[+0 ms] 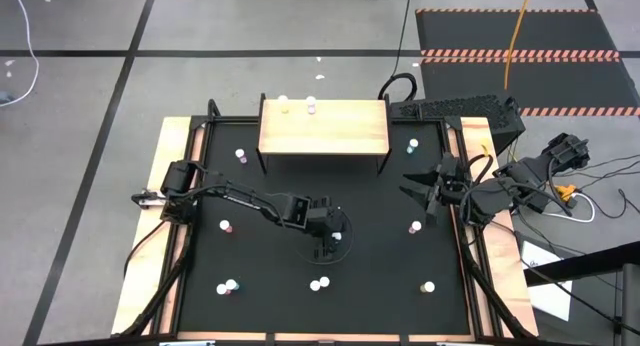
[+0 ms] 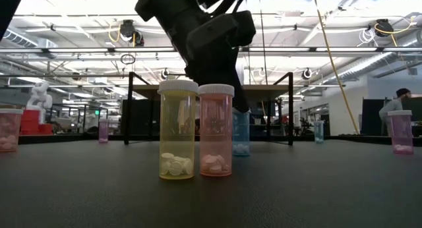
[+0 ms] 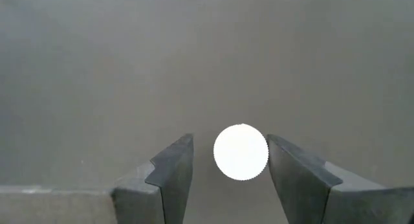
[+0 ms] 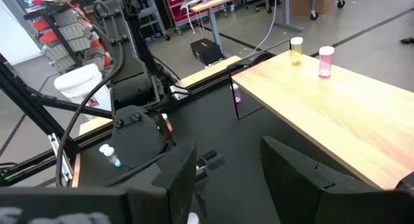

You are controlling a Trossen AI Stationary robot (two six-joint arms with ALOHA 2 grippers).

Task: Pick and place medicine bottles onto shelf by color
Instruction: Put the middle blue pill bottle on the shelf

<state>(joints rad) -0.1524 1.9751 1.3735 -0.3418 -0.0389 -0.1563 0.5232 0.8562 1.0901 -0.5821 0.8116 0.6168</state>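
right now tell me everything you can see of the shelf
The shelf is a rectangular light-wood slab with a flat top, raised on thin black metal legs. It stands upright at the far middle of the black table. Two small bottles stand on its back edge, apart from each other: a yellow bottle and a pink bottle, both white-capped. The rest of its top is bare. Neither arm touches it.
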